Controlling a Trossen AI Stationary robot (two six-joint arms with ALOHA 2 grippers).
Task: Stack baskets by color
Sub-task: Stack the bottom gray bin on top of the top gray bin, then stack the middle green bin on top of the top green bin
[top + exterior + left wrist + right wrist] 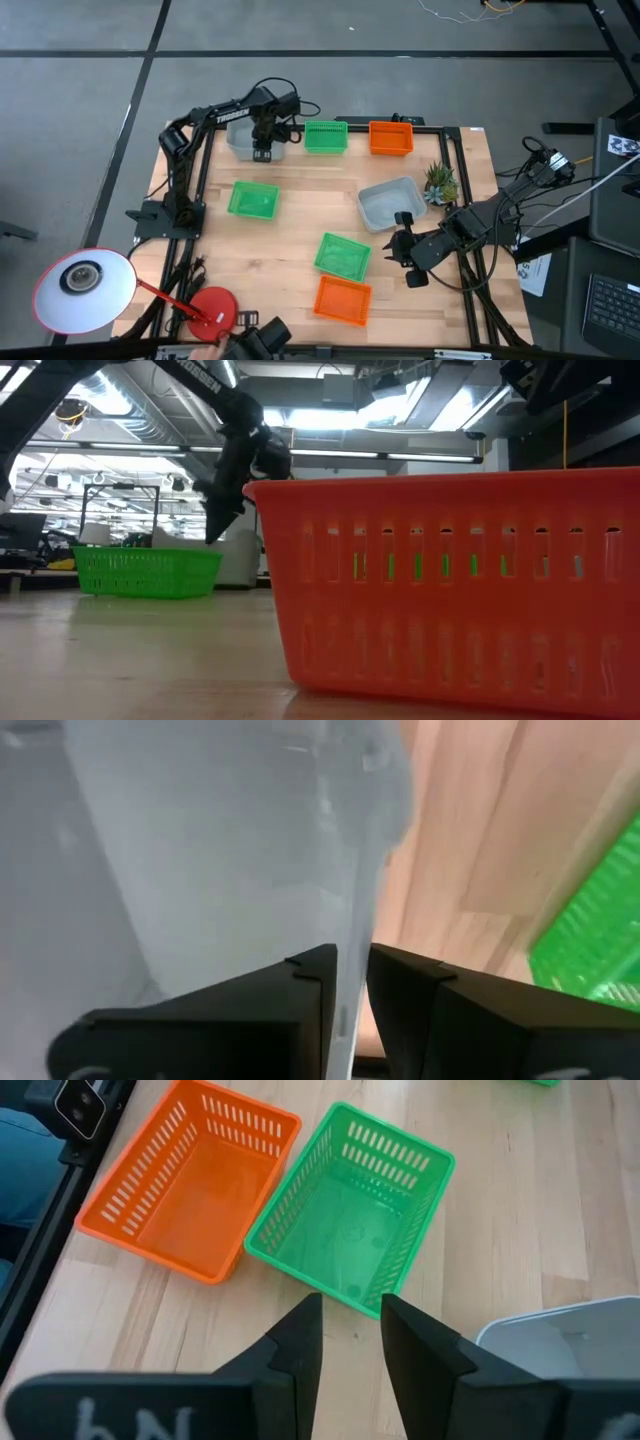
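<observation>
Risk: my left pincer (263,152) pinches only thin wall of grey basket (243,138) at far counter (290,250) edge; could slip or tilt on lift, knock green basket (325,136) just beside. Right pincer (411,246) open, empty, near second grey basket (388,203). Counter: light wood planks. Room: ceiling strip lights, shelving behind.

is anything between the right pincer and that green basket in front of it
Nothing visible. The right pincer hangs open just short of the green basket, with only bare table between them. An orange basket sits beside the green one, and a grey basket lies off to the other side.
</observation>
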